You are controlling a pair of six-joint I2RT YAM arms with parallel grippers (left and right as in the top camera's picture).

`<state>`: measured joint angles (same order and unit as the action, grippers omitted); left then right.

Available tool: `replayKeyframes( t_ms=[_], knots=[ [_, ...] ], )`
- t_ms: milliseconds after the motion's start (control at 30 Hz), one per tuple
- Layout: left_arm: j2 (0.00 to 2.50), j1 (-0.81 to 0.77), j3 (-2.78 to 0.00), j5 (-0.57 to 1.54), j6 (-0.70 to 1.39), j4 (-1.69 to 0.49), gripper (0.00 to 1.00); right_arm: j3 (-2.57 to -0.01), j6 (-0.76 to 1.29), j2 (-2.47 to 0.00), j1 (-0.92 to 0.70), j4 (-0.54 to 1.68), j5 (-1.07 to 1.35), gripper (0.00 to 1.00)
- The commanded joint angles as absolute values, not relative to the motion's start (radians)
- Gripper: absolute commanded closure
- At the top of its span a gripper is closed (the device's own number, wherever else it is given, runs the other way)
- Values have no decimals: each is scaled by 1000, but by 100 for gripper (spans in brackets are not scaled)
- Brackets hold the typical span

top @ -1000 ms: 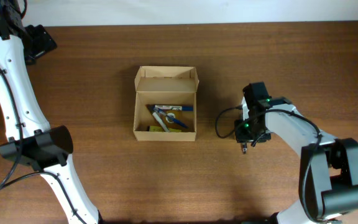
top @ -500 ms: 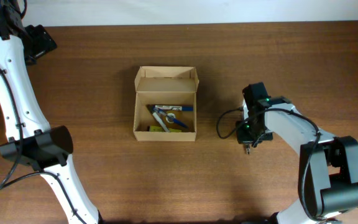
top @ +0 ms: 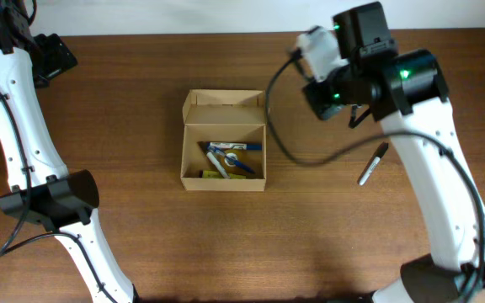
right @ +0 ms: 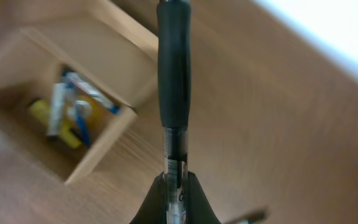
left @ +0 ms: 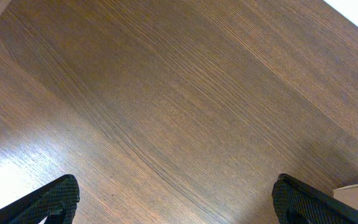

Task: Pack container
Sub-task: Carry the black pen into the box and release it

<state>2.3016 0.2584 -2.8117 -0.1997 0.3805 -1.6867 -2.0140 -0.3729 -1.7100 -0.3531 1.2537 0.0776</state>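
On the wood-grained counter (top: 141, 236), the open tan cardboard container (top: 226, 109) sits left of centre with pens (top: 230, 157) inside. Only the right wrist view shows the right jaws clamping a black-gripped pen (right: 174, 74). The left jaws stand wide apart over bare grain.

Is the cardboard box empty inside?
No, the open container has several pens lying on its floor in the overhead view.
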Motion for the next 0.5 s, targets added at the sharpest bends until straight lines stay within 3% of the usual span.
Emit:
replayKeyframes(
  t_ms=[0,467],
  knots=[
    [2308,263,-2815,-214,365,-1687,0,-2048,-585,-1725,-459,1232,117,96],
    [2308,263,-2815,-214,365,-1687,0,-2048,-678,-2119,-575,1242,117,96]
  ],
)
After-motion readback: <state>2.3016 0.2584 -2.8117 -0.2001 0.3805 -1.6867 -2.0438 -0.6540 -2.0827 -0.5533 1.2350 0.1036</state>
